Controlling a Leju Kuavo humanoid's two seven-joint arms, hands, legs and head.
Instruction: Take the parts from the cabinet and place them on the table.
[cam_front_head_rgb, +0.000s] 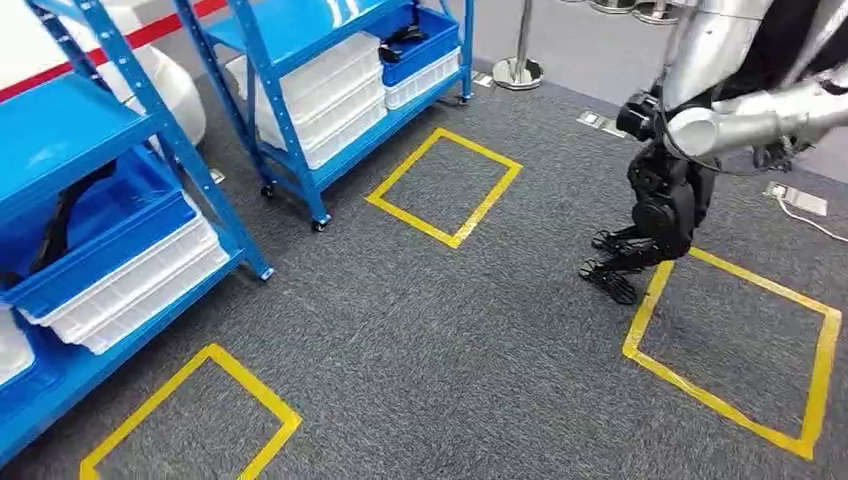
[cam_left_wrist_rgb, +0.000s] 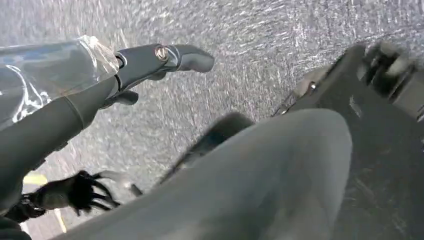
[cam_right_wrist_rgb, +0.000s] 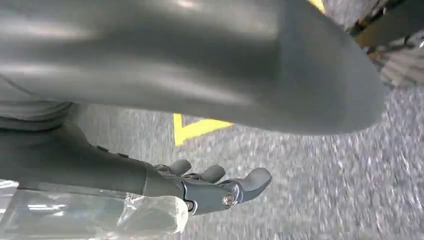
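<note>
Parts bins, no legible labels

Blue shelving, white crates, speckled grey carpet with yellow tape squares.

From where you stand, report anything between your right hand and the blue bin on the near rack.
Nothing visible stands in the way. Between the right hand and the blue bin lies open carpet, marked only with flat yellow tape.

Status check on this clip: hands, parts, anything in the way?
Left hand empty, fingers apart. Right hand empty too. Parts not picked; blue shelves with bins off left. Carpet ahead bare.
</note>
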